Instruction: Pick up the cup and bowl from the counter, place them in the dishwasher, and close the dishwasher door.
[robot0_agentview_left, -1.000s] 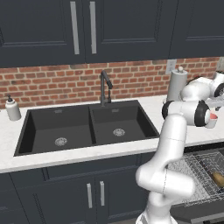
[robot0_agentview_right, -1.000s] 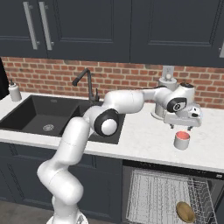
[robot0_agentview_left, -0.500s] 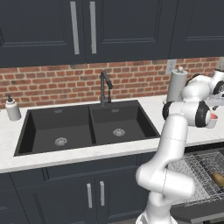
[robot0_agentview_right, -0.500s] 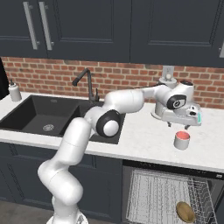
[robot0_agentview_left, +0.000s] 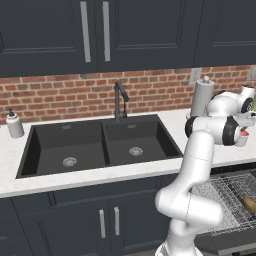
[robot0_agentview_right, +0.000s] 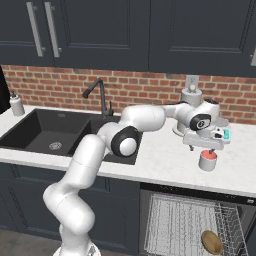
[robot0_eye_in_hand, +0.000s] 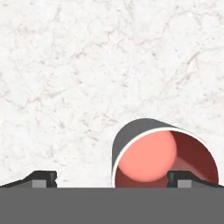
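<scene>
Right base view: the end effector (robot0_agentview_right: 207, 146) is seen poised directly above the cup (robot0_agentview_right: 207, 160), which stands upright on the white bench (robot0_agentview_right: 160, 160) to the right of the black sink (robot0_agentview_right: 55, 132), near the paper-towel roll (robot0_agentview_right: 189, 107). No contact between end effector and cup is evident; a small gap is judged to remain.

Hand view: the jaws are shown spread apart, with nothing between them clamped. The cup (robot0_eye_in_hand: 164, 157) is seen from above, its red interior facing the camera, offset toward one fingertip (robot0_eye_in_hand: 186, 179) rather than centred. One fingertip appears to lie over the cup's mouth while the other (robot0_eye_in_hand: 41, 178) stands well clear of its wall. This placement is judged consistent with a rim grasp, one finger inside and one outside, though a sideways correction toward a centred grasp cannot be excluded.

The dishwasher (robot0_agentview_right: 192, 225) is found open below the bench, its wire rack drawn out. The bowl (robot0_agentview_right: 211, 242) is already lying in the rack, toward its right front. The dishwasher door itself cannot be clearly made out.

Assessment: the bowl portion is judged complete; the cup pick-up is the step in hand, and door closure is outstanding. A descent with the present offset carries a risk of tipping the cup.
</scene>
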